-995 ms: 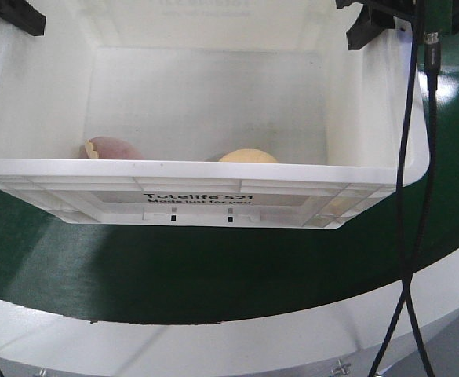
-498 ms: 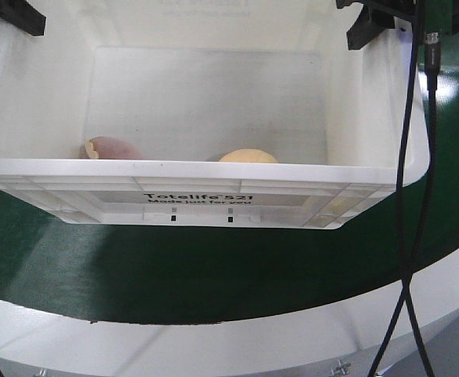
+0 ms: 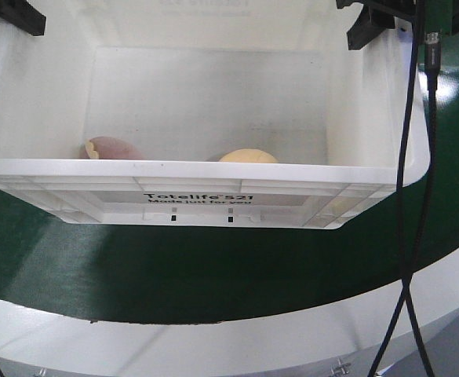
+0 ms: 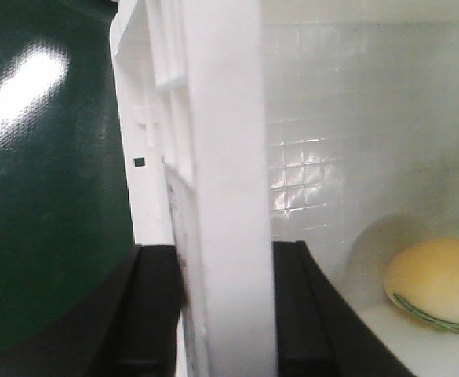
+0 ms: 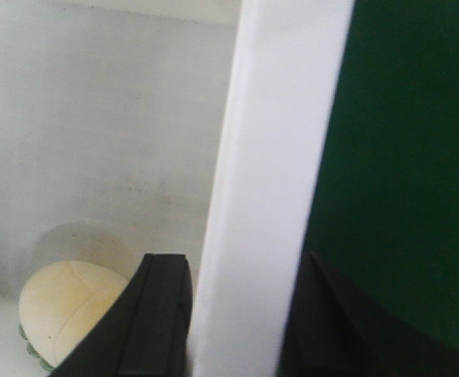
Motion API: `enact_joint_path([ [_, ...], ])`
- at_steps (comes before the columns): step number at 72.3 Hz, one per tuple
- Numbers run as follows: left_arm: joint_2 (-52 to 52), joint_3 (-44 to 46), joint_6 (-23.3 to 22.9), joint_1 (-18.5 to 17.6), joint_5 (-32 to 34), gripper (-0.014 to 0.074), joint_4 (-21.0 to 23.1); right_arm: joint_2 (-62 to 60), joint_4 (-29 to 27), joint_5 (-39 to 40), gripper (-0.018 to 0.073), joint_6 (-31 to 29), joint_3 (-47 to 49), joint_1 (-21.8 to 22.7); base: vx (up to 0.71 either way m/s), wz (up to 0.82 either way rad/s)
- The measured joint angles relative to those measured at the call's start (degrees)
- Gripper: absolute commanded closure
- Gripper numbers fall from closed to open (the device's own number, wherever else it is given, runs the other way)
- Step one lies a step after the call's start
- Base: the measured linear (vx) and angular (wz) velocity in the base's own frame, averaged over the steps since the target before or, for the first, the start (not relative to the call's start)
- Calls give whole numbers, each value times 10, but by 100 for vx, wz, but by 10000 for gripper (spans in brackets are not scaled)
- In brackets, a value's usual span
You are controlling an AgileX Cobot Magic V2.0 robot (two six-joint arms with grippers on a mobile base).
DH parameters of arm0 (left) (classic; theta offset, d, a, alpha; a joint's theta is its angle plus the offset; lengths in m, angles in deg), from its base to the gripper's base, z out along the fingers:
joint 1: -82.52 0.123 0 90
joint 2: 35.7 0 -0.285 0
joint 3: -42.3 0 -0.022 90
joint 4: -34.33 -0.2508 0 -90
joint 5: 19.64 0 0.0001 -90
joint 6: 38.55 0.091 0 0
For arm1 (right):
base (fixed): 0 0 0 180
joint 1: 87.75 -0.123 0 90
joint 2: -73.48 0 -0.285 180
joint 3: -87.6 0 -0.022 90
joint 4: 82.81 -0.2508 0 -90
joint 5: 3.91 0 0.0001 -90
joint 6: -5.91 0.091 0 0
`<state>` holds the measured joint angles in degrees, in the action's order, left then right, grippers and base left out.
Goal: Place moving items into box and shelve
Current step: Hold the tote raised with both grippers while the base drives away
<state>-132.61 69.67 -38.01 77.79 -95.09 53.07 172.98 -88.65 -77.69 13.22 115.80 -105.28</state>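
A: Box (image 3: 213, 192), then. Where does it sit?
B: Over the dark green surface (image 3: 213, 275), which curves above a white edge (image 3: 213, 342) closest to the front camera. A shadow lies under the box. I cannot tell whether it rests on the green or hangs clear of it.
A: What faces us?
B: The white front wall, with a label (image 3: 200, 199) reading "Totelife" and a smaller line below. A black cable (image 3: 406, 196) hangs down the right side, in front of the box corner.
A: And inside?
B: Two things on the floor, just behind the front rim. A pinkish-brown item (image 3: 111, 148) is on the left and a pale yellow round item (image 3: 247, 156) is near the middle, apart from one another. The left wrist view shows a dark greenish band along the base of the yellow one.
A: The grippers?
B: Farther back, at the top corners. The left gripper (image 4: 227, 314) straddles the left side wall, one black finger (image 4: 154, 306) outside over the green and the other inside, both pressed to the plastic. The right gripper (image 5: 241, 322) pinches the right wall likewise, with one finger (image 5: 162, 314) inside beside the yellow item and the other outside.
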Motion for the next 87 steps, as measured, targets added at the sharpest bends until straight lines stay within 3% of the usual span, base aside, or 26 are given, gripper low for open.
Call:
enact_joint_path([
  [87, 0, 0, 0, 1, 0, 596, 2, 0, 1, 0, 564, 0, 0, 0, -9, 0],
])
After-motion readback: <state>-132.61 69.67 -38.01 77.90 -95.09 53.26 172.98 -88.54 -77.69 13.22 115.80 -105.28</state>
